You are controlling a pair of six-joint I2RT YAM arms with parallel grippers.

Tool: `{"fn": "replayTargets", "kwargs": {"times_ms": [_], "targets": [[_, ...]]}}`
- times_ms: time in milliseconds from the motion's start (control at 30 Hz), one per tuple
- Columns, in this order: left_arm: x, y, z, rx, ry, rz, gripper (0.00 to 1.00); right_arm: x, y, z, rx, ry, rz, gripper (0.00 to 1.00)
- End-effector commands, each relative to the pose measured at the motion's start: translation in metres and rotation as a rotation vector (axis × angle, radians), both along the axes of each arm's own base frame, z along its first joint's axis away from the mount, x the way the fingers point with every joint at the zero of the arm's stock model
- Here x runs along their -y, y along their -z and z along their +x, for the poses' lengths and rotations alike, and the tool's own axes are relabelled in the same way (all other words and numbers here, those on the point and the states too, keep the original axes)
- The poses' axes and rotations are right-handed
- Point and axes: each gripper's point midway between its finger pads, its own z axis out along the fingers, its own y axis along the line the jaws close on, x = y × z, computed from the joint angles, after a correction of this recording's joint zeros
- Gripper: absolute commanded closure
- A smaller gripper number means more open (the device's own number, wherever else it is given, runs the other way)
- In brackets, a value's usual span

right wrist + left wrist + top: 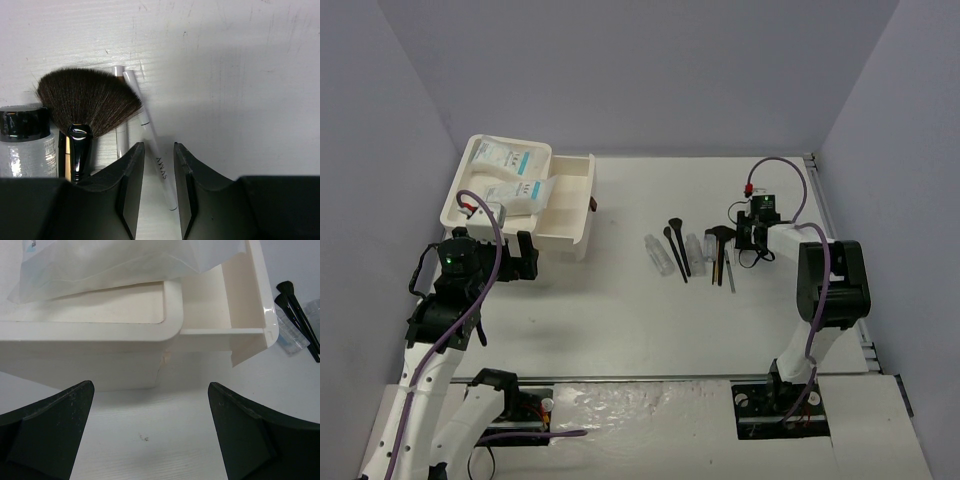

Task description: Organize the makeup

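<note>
The right gripper [158, 150] is hanging low over the makeup [690, 255] laid out in the middle of the top view. Its jaws are narrowed to a slim gap that is straddling a thin white stick [145, 117]. The gap is showing wider than the stick, so the jaws are bracketing it rather than pinching it. I am judging this narrow set as a way of slipping in without knocking the fan brush [87, 97] and the black-capped clear tube [25, 145] lying to the left. The stick is lying flat on the table [620, 320], its long axis running from upper left to lower right in the right wrist view and slanting across the gap, its far tip pointing just beside the bristles. The left gripper [151, 390] is hovering wide open and empty at centre left of the top view, facing the front wall of the white box [100, 345]. The box's drawer [245, 305] is standing pulled out to the right, probably to receive items. Two flat packets [510, 165] are lying on the box's top.
</note>
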Motion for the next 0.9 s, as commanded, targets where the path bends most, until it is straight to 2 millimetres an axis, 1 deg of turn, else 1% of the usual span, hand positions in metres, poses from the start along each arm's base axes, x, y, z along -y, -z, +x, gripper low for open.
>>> {"fn": "replayTargets", "kwargs": {"times_ms": [0,100,167,300,367,467,533,567,633,667,733,767,800,867], "targets": [[0.004,-0.026,0.01,0.089,0.011,-0.016,0.03,0.001,-0.009,0.016,0.051,-0.004,0.0,0.73],[0.003,-0.026,0.009,0.091,0.01,-0.015,0.03,0.004,-0.002,0.013,0.032,0.006,-0.013,0.75],[0.003,-0.026,0.009,0.091,0.008,-0.015,0.03,0.007,0.0,0.01,0.023,0.023,-0.026,0.82],[0.003,-0.026,0.009,0.092,0.01,-0.014,0.03,0.021,0.003,0.002,-0.005,0.073,-0.062,0.93],[0.003,-0.026,0.009,0.091,0.01,-0.015,0.03,0.028,0.001,-0.002,-0.013,0.099,-0.083,0.98],[0.003,-0.026,0.01,0.089,0.01,-0.014,0.03,0.033,-0.016,-0.002,0.006,0.121,-0.102,1.0],[0.003,-0.026,0.009,0.09,0.008,-0.015,0.03,0.029,-0.04,0.004,0.057,0.116,-0.086,1.0],[0.003,-0.026,0.009,0.092,0.006,-0.014,0.03,0.023,-0.055,0.007,0.091,0.105,-0.063,1.0],[0.002,-0.027,0.009,0.093,0.004,-0.012,0.03,0.008,-0.086,0.015,0.16,0.075,-0.011,1.0],[0.002,-0.027,0.009,0.095,0.002,-0.01,0.03,-0.006,-0.109,0.019,0.214,0.057,0.037,1.0],[0.0,-0.028,0.008,0.101,-0.002,-0.008,0.03,-0.04,-0.162,0.025,0.328,0.009,0.151,1.0],[-0.001,-0.029,0.008,0.104,-0.007,-0.006,0.03,-0.063,-0.189,0.027,0.381,-0.023,0.207,1.0],[-0.001,-0.03,0.008,0.106,-0.009,-0.006,0.03,-0.079,-0.205,0.028,0.413,-0.063,0.224,1.0],[-0.002,-0.03,0.008,0.11,-0.012,-0.003,0.03,-0.139,-0.251,0.028,0.491,-0.154,0.345,1.0]]}}
